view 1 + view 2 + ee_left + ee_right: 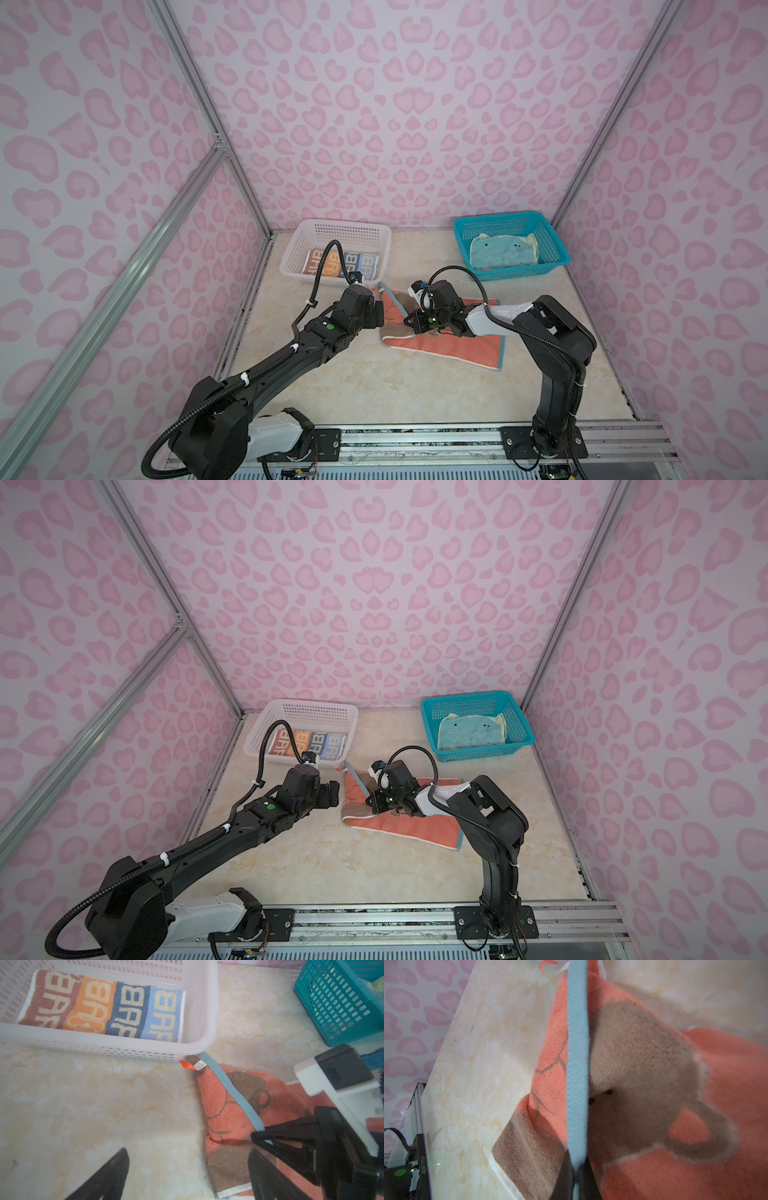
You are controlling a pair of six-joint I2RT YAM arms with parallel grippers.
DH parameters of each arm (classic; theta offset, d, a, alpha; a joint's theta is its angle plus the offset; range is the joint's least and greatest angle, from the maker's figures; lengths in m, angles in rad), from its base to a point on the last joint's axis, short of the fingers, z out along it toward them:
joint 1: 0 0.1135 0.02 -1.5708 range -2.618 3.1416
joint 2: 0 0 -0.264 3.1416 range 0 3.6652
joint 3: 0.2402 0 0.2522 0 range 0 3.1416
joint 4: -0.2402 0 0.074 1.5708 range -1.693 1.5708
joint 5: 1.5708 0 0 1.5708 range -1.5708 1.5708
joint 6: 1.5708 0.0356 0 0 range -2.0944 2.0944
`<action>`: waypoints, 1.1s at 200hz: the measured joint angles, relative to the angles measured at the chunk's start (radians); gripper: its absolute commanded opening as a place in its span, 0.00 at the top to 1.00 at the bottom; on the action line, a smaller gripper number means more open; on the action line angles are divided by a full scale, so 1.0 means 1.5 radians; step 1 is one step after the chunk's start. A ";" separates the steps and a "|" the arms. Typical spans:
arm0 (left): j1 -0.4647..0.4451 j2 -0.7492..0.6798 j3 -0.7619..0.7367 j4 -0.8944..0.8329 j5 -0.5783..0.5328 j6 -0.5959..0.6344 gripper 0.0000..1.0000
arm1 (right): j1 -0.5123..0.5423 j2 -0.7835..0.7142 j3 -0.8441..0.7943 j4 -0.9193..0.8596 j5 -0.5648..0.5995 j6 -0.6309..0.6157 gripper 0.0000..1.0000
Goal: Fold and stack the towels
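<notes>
The orange towel point(457, 345) is lying mid-tabletop between the two arms, in front of both baskets. It is a looped terry cloth, coral-orange with brown animal shapes outlined in cream, a brown band and a cream hem at one end. A smooth woven blue edge band point(577, 1064) is running along one side. One corner is standing raised and folded over the flat part. Its tip, carrying an orange tag point(184, 1065) and a white care label point(200, 1065), is sitting just beside a corner of the white basket point(345, 226).

The right tool point(576, 1169) is pinching the blue edge band, jaws closed on the fabric. The left tool point(188, 1152) is hovering at the towel's brown end, jaws spread wide, gripping nothing.

The lettered towel point(340, 264), a folded rectangle striped rust, orange, dark blue and pale blue with cream letters, is lying flat in the white perforated plastic basket. The teal towel point(500, 253), fuzzy with pale-yellow edges, is lying in the teal basket point(498, 218), also perforated plastic. The tabletop point(374, 386) is showing a glossy cream marble pattern.
</notes>
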 measured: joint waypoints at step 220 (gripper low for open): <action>-0.002 0.305 0.262 -0.028 0.329 0.322 0.01 | 0.010 -0.450 -0.118 -0.517 0.475 -0.221 1.00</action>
